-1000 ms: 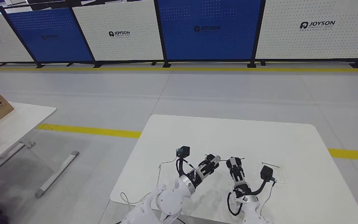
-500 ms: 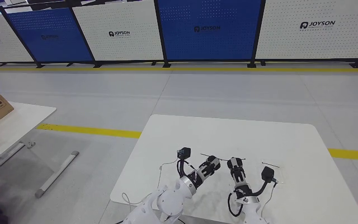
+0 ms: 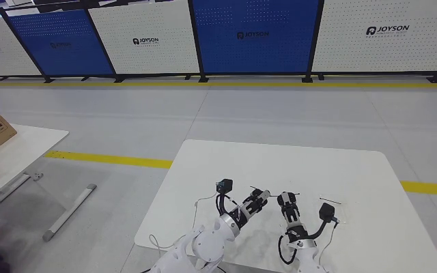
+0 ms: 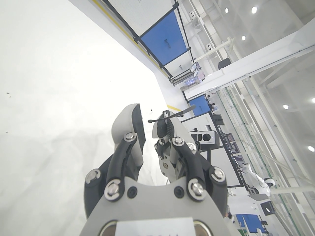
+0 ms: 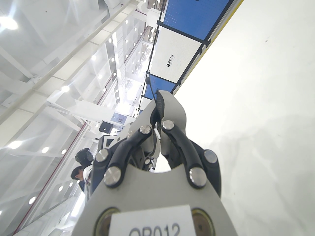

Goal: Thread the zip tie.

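While threading is not yet done, left gripper hovering over table's near part, jaws standing well apart, gripping nothing. Black zip tie crossing just past one fingertip, above table. Right gripper hanging over same near part, jaws pinching shut on zip tie, head poking out. Next move likely needing tail steered into head. Table's near edge lying close; bare top ahead giving room.
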